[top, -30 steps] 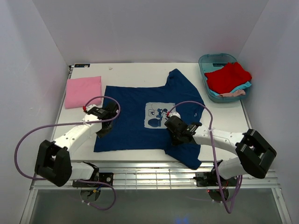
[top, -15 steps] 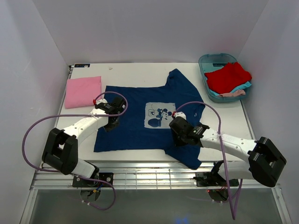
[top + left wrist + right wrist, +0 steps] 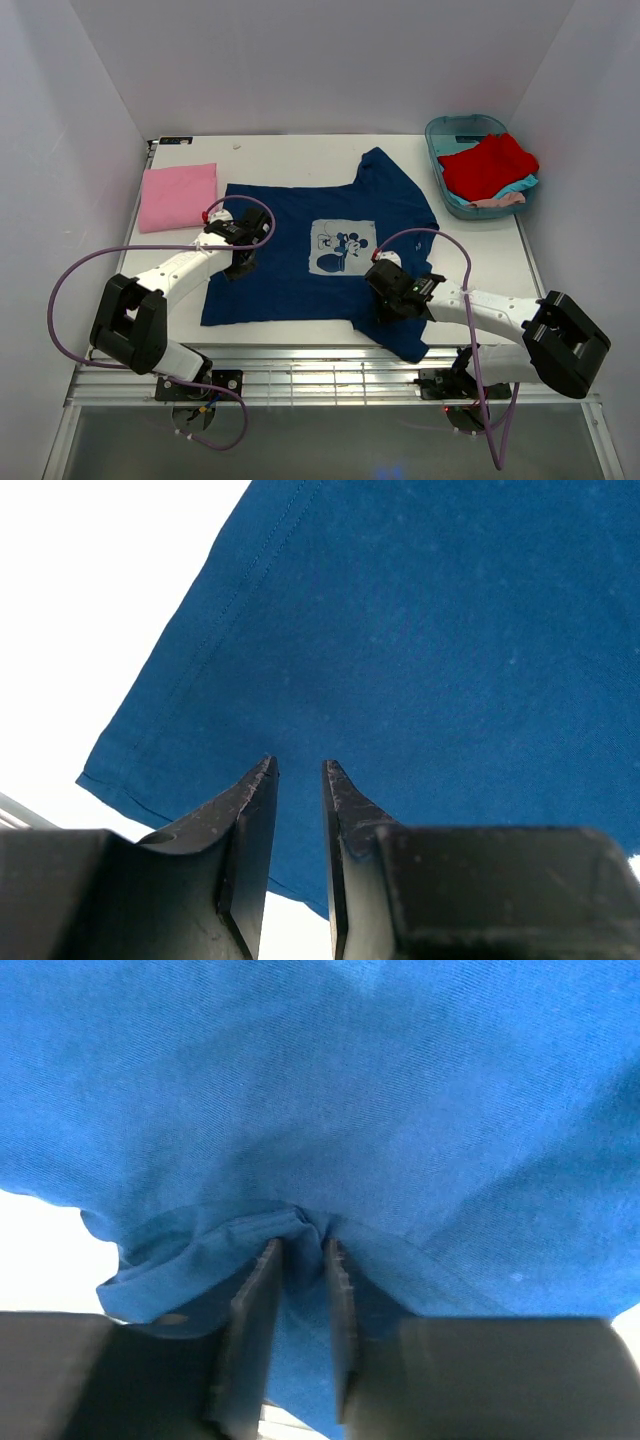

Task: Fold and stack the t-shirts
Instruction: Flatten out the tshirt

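The navy t-shirt (image 3: 285, 285) with its pale cartoon print lies spread flat mid-table, also filling the left wrist view (image 3: 430, 630) and the right wrist view (image 3: 350, 1080). My left gripper (image 3: 240, 262) (image 3: 300, 765) hovers over its left part near the side hem, jaws a little apart with nothing between them. My right gripper (image 3: 392, 308) (image 3: 300, 1242) presses into the shirt's near right part, and a ridge of navy cloth is bunched between its fingertips. A folded pink t-shirt (image 3: 178, 196) lies at the far left. Red (image 3: 488, 165) and teal (image 3: 522, 185) t-shirts sit in the tub.
The teal plastic tub (image 3: 438, 130) stands at the far right corner. White walls close in the table on the left, back and right. A metal rail runs along the near edge by the arm bases.
My left gripper has moved farther up along the shirt's left side. My right gripper has shifted nearer and rightward toward the lower hem and opened a little around a fold of cloth.
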Motion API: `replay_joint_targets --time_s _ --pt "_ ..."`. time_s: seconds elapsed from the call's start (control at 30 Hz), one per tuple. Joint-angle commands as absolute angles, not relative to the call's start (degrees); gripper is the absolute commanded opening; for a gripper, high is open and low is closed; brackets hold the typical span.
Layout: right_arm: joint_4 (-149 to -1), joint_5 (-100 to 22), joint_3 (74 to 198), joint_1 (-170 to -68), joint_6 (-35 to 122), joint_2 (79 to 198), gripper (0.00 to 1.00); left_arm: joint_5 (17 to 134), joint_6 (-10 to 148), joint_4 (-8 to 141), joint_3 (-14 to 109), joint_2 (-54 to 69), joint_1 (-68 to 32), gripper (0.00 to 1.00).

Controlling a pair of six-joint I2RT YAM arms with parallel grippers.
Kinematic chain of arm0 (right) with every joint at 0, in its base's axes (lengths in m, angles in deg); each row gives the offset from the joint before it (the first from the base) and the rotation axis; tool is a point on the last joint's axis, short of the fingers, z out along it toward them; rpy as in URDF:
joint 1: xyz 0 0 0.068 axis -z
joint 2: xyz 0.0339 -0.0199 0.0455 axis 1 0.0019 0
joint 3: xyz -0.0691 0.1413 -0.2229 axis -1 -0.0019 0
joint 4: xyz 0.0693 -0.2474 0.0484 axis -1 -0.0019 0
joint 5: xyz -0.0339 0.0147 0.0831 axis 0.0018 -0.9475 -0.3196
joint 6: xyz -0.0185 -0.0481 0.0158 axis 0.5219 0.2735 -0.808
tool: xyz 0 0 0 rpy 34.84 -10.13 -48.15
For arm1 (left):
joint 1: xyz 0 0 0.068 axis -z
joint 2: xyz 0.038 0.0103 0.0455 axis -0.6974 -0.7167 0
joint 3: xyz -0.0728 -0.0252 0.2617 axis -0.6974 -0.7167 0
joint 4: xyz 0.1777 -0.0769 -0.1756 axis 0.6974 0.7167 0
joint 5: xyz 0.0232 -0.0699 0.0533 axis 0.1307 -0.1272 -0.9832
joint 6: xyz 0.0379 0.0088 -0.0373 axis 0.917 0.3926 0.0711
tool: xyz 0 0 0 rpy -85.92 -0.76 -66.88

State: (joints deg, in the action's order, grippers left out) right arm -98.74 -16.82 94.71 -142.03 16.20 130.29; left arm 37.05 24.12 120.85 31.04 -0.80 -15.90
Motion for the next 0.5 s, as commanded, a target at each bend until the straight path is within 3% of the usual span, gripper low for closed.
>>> replay_joint_targets --time_s 0.0,0.13,0.27,0.37,0.47 --pt "-97.44 -17.17 94.4 -142.01 15.68 129.5 0.27 36.9 24.38 120.26 31.06 1.26 -15.74 0.36" --pt "-99.01 -16.47 96.07 -141.92 16.03 128.8 0.18 37.34 24.03 120.17 30.53 1.08 -15.65 0.35" --pt "-101.65 -16.11 97.74 -142.01 16.56 128.27 0.29 37.78 24.29 119.73 30.1 0.73 -15.65 0.35" --pt "-102.09 -15.85 98.09 -141.92 16.65 128.27 0.31 38.13 24.38 119.38 30.01 0.38 -15.65 0.35" --pt "-102.18 -16.29 98.18 -142.01 16.65 128.18 0.22 38.31 24.56 119.12 29.92 0.38 -15.65 0.35"
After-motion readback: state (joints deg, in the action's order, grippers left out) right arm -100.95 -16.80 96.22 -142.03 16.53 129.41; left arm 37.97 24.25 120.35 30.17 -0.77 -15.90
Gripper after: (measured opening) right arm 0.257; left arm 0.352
